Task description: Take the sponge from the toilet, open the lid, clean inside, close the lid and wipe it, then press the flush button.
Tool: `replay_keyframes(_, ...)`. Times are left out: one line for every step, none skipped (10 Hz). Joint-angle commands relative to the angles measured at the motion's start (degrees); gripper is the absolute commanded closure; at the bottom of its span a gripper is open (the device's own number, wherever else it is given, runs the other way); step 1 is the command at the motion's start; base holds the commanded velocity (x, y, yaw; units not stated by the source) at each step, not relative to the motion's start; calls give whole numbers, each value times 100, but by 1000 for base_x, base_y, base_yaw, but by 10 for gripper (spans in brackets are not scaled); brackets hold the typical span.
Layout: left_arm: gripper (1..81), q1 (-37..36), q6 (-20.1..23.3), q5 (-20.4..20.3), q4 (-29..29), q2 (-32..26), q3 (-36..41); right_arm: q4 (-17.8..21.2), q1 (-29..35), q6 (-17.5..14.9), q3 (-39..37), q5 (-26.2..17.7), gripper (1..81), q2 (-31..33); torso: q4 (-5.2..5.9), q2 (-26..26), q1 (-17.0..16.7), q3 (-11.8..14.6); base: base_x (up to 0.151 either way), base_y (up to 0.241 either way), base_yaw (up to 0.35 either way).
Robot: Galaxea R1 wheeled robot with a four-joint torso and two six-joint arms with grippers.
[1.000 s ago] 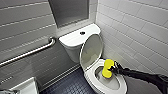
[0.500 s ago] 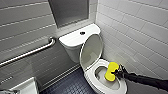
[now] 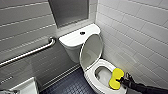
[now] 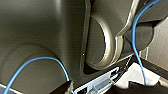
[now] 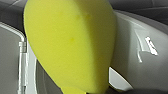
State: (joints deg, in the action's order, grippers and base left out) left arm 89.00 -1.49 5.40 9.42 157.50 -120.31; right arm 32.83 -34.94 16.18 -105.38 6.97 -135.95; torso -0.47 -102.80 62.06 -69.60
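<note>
The white toilet (image 3: 73, 40) stands in the corner with its lid (image 3: 91, 51) raised against the tank. The dark round flush button (image 3: 82, 33) sits in the middle of the tank top. My right gripper (image 3: 124, 80) comes in from the lower right and is shut on the yellow sponge (image 3: 116, 78). The sponge lies over the near right side of the white seat (image 3: 100, 64), at the edge of the bowl (image 3: 102, 73). In the right wrist view the sponge (image 5: 72, 42) looms large in front of the white seat and bowl wall.
A metal grab bar (image 3: 30, 53) runs along the grey tiled wall on the left. A white tiled wall (image 3: 140, 37) stands close on the toilet's right. Dark floor (image 3: 72, 85) lies in front, with a white fixture (image 3: 25, 87) at the lower left.
My right gripper has carried the sponge from over the bowl's middle toward the near right part of the seat. The lid and the camera have stayed as they were.
</note>
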Motion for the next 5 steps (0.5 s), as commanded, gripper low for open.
replay_keyframes(10, 227, 61, 523, 24, 18, 157, 162, 141, 79, 938, 311, 811, 785, 0, 0, 0, 0, 0, 0, 0)
replay_keyframes(10, 227, 121, 523, 24, 36, 157, 162, 0, 79, 1176, 445, 811, 952, 0, 0, 0, 0, 0, 0, 0)
replay_keyframes(10, 227, 149, 523, 24, 45, 148, 162, -132, 79, 1379, 558, 811, 1084, 0, 0, 0, 0, 0, 0, 0)
replay_keyframes(10, 227, 157, 523, 24, 45, 157, 162, -307, 79, 1669, 770, 811, 1286, 0, 0, 0, 0, 0, 0, 0)
replay_keyframes(10, 227, 158, 515, 24, 54, 157, 136, -518, 70, 1846, 893, 811, 1401, 0, 0, 0, 0, 0, 0, 0)
